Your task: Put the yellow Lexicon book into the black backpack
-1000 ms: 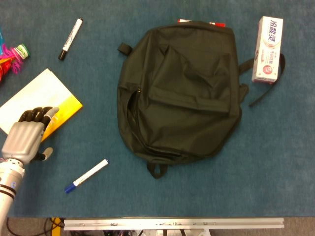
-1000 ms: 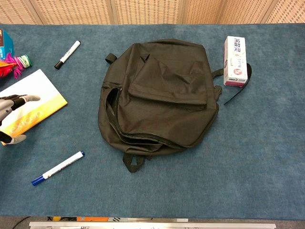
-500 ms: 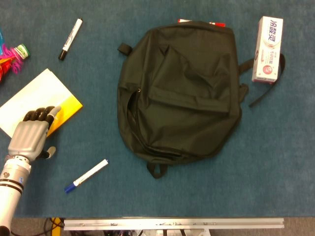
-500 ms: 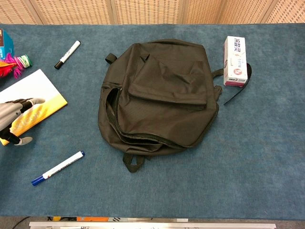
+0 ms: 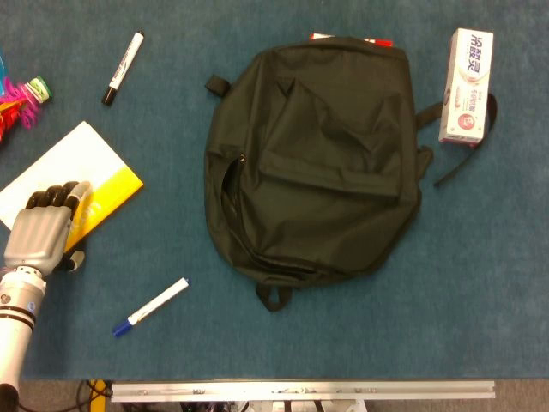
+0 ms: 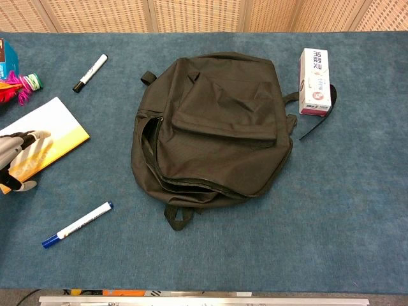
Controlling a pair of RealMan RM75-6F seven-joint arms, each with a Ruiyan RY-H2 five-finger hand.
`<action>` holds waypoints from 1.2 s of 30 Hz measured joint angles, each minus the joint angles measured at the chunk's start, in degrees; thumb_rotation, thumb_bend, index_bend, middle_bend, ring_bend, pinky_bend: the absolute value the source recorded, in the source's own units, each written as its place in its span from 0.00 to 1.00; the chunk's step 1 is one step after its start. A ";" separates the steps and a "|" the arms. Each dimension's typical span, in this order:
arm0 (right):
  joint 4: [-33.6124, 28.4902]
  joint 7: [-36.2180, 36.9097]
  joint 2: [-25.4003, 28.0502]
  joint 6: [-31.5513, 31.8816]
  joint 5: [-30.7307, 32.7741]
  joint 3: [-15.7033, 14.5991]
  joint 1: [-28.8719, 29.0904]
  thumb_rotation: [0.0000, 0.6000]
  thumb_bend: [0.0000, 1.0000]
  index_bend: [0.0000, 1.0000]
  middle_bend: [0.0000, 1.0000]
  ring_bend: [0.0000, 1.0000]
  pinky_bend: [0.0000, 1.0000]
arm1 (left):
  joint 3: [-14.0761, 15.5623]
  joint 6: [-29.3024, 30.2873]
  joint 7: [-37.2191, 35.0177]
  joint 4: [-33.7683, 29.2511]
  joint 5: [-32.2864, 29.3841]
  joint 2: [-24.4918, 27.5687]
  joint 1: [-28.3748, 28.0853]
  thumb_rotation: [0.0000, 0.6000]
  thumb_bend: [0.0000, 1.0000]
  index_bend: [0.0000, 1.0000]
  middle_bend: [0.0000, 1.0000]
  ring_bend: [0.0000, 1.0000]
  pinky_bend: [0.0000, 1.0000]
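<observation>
While the black backpack (image 5: 313,159) lies flat in the middle of the blue desk (image 5: 480,283), its main zipper gapes along the left and near side, and nothing can be made out inside that dark opening. A sliver of something red (image 5: 350,38) peeks out from behind its far edge. Over on the left, the yellow Lexicon book (image 5: 73,184) rests on the desk, well apart from the backpack, and the left robot hand (image 5: 40,233) is down on its near corner, fingers (image 5: 51,197) laid over the cover and the thumb tucked at the near edge; whether it truly grips the book, I cannot tell. The right robot hand shows in neither view. A blue-capped marker (image 5: 151,306) lies near the front, a black-capped marker (image 5: 123,67) farther back on the left, and a white carton (image 5: 467,84) sits beside the backpack's strap (image 5: 463,159) on the right. Bright pink and green clutter (image 5: 21,96) pokes in at the left edge. Behind the desk, the chest view shows woven tan panels (image 6: 191,14).
</observation>
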 measured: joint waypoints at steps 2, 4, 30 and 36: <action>-0.10 -0.06 0.06 0.02 -0.03 -0.01 -0.02 1.00 0.09 0.28 0.36 0.29 0.38 | -0.09 -0.03 0.05 0.38 -0.30 -0.19 -0.09 1.00 0.22 0.02 0.07 0.09 0.10; -0.18 -0.12 0.10 0.02 -0.03 -0.01 -0.03 1.00 0.09 0.28 0.36 0.29 0.38 | -0.24 -0.10 0.03 0.74 -0.69 -0.41 -0.20 1.00 0.22 0.02 0.08 0.09 0.10; -0.35 -0.53 0.19 -0.17 0.32 -0.02 -0.25 1.00 0.09 0.28 0.36 0.29 0.38 | -2.81 1.78 -6.41 5.63 -1.01 -3.56 0.31 1.00 0.32 0.10 0.22 0.20 0.13; -0.28 -0.56 0.14 -0.42 0.41 -0.04 -0.19 1.00 0.09 0.28 0.36 0.29 0.38 | -3.64 3.07 -7.13 6.80 -1.00 -4.29 0.64 1.00 0.34 0.14 0.26 0.24 0.17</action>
